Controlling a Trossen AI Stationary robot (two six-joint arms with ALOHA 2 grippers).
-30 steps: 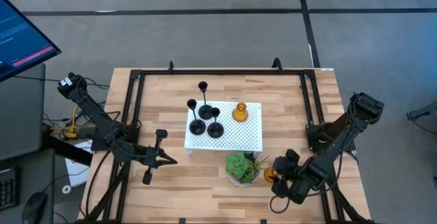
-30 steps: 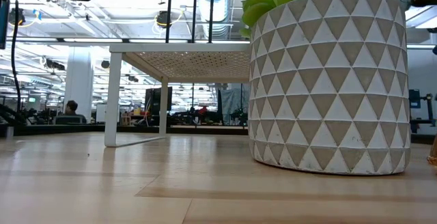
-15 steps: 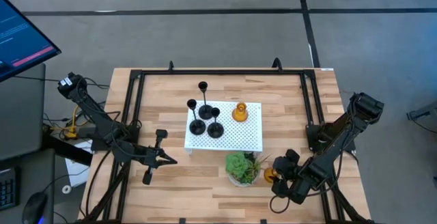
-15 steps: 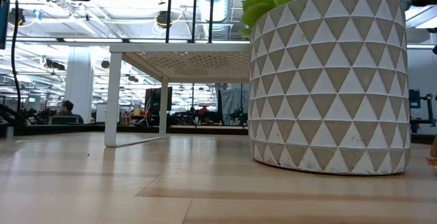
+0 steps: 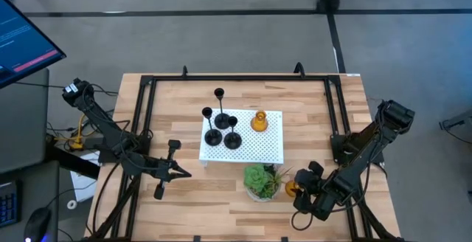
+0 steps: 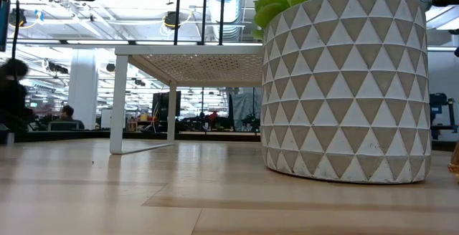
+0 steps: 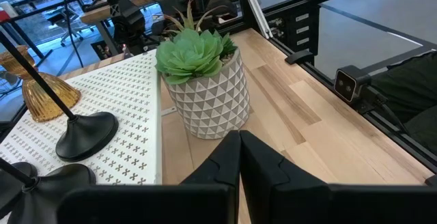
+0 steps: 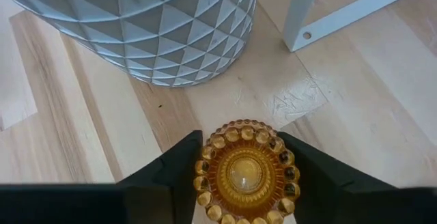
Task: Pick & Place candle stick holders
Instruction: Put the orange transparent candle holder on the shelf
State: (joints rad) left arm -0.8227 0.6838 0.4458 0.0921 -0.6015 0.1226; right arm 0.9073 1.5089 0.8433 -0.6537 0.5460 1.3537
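Wooden table (image 5: 310, 102) carries white perforated stand (image 5: 258, 144), blurred workshop behind

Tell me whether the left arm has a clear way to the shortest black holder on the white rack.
Probably yes: the left gripper, shut, waits beside the white rack, with bare table between it and the shortest black holder.

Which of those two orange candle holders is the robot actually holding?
The amber holder beside the plant pot, down on the table: the right end effector has its fingers on either side of it. The other amber holder stands untouched on the white rack.
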